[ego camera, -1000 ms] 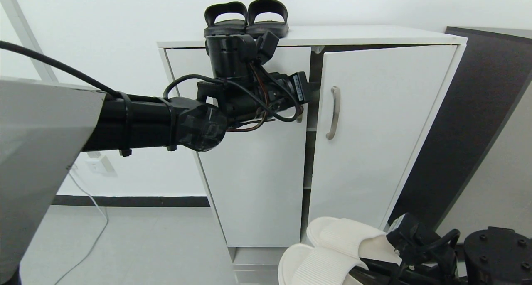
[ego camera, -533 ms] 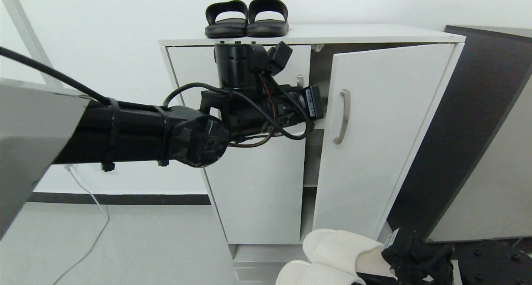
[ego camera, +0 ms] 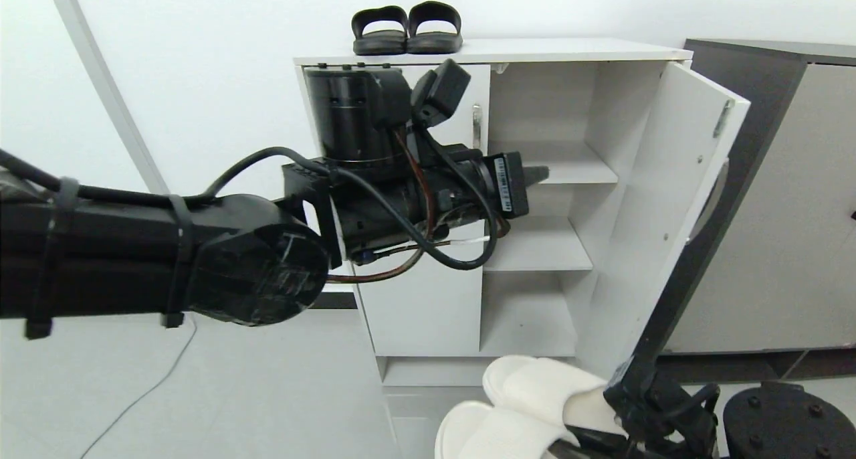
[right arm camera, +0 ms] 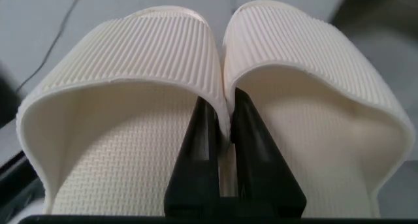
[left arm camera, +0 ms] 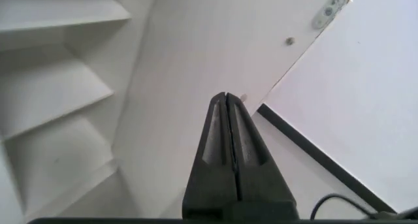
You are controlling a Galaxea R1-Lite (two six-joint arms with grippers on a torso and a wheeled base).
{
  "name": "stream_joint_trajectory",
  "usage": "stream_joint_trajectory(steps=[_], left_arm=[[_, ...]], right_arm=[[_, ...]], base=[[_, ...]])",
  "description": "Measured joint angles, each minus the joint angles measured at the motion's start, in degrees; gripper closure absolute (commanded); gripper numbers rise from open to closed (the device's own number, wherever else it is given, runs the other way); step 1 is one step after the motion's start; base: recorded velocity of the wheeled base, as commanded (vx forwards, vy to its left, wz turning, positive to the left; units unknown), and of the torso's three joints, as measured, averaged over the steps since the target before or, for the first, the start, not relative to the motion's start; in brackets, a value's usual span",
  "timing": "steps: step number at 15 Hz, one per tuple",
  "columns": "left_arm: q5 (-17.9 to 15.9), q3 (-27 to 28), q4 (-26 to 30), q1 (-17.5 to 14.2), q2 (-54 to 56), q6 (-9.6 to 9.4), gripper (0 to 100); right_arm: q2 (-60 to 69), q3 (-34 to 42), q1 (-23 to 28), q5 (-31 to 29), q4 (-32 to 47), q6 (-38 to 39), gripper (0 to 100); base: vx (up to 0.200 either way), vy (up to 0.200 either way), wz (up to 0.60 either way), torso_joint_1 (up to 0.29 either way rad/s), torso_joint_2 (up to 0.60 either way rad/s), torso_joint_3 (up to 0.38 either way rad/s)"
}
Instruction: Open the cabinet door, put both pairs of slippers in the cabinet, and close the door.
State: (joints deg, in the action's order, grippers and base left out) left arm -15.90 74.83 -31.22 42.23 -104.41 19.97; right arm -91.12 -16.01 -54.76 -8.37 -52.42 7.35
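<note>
1. White slippers (right arm camera: 130, 61): two, cream foam, ribbed straps, dimpled footbeds. They sit side by side low before the cabinet (ego camera: 568, 49), outside it.
2. Right gripper (right arm camera: 224, 105): clamped on the two adjoining strap edges.
3. Black slippers (ego camera: 406, 29): two, smooth, paired on the cabinet top.
4. Cabinet: white board. The right door (ego camera: 662, 231) stands open, exposing two flat shelves (ego camera: 542, 245). The left door (ego camera: 428, 305) is closed.
5. Left gripper (left arm camera: 226, 101): fingers pressed together, grasping nothing, before the open bay.
</note>
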Motion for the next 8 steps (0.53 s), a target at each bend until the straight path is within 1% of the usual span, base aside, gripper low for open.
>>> stream_joint_trajectory(steps=[1,2,3,4,5,6,7,8], left_arm=[[1.06,-2.04,0.07,-1.39,1.88,-0.1,100],[3.21,-4.53,0.07,-3.21,4.35,-0.56,100],[6.13,-7.05,0.11,-4.8,6.79,-1.33,100],[10.13,-10.02,0.71,-6.18,9.57,-2.62,100],[15.9,-13.64,1.48,-7.34,13.15,-5.0,100],[21.55,-17.8,2.29,-8.28,17.07,-7.33,100],[25.77,-22.08,2.65,-9.4,21.39,-9.11,100],[28.72,-26.6,3.39,-11.75,26.55,-10.47,100]], right_arm=[[-1.16,-2.07,1.29,-3.36,0.15,1.43,100],[-2.97,-5.1,2.65,-8.16,0.06,3.23,100],[-4.92,-7.8,4.22,-12.64,0.06,4.41,100],[-7.19,-10.09,6.0,-16.88,0.17,5.01,100],[-9.73,-12.82,7.9,-20.53,0.22,5.38,100],[-11.8,-15.13,10.06,-22.93,0.17,5.56,100],[-13.58,-17.01,12.09,-24.3,0.22,5.62,100],[-15.13,-18.62,14.1,-25.15,0.2,5.64,100]], base=[[0.0,0.0,0.0,0.0,0.0,0.0],[0.0,0.0,0.0,0.0,0.0,0.0],[0.0,0.0,0.0,0.0,0.0,0.0],[0.0,0.0,0.0,0.0,0.0,0.0],[0.0,0.0,0.0,0.0,0.0,0.0],[0.0,0.0,0.0,0.0,0.0,0.0],[0.0,0.0,0.0,0.0,0.0,0.0],[0.0,0.0,0.0,0.0,0.0,0.0]])
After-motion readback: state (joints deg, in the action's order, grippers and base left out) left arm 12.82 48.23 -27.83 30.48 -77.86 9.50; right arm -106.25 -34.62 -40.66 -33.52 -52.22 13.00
